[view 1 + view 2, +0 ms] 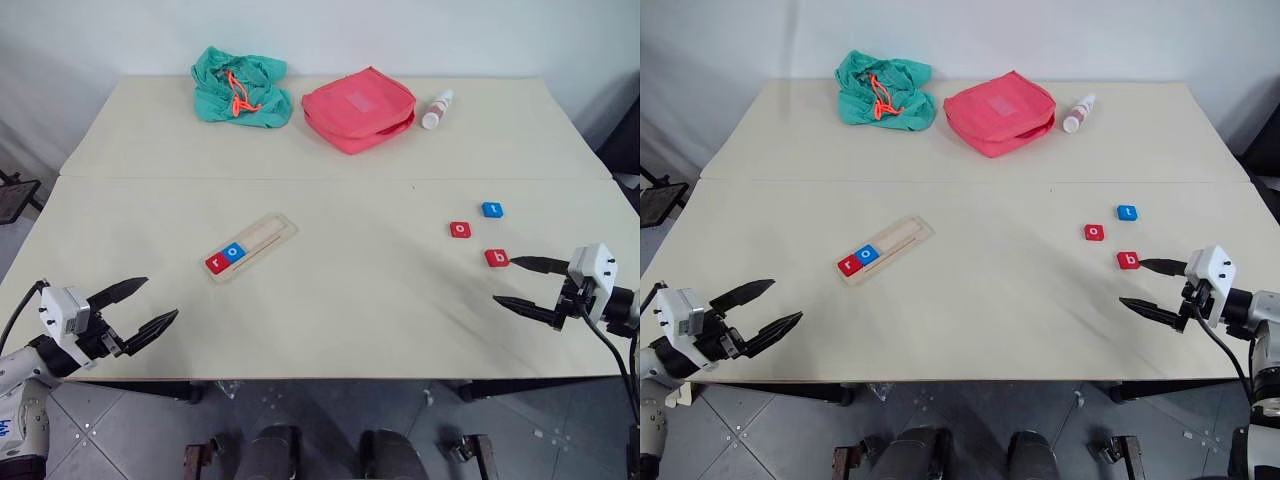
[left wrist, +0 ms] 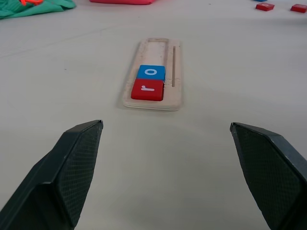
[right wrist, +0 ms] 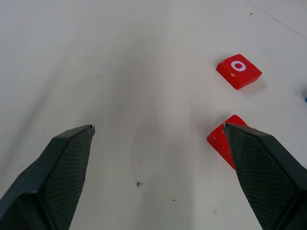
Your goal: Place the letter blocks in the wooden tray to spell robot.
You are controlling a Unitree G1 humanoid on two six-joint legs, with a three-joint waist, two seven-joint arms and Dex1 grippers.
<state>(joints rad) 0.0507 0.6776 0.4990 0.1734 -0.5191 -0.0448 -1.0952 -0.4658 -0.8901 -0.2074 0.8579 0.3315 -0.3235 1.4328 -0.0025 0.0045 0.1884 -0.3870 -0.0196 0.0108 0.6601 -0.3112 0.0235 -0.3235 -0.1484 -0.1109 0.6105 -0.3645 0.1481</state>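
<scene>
The wooden tray point(image 1: 251, 247) lies angled at mid-left of the tabletop point(image 1: 350, 310), with red r point(image 1: 217, 263) and blue o point(image 1: 235, 251) seated at its near end — the far slots are kept free for b, o, t. Red b point(image 1: 496, 258), red o point(image 1: 460, 229) and blue t point(image 1: 492, 209) are left loose at the right. The right end effector point(image 1: 520, 283) is spread wide just beside b, likely lined up for its pickup. The left end effector point(image 1: 140, 308) is also spread, empty, parked well short of the tray.
</scene>
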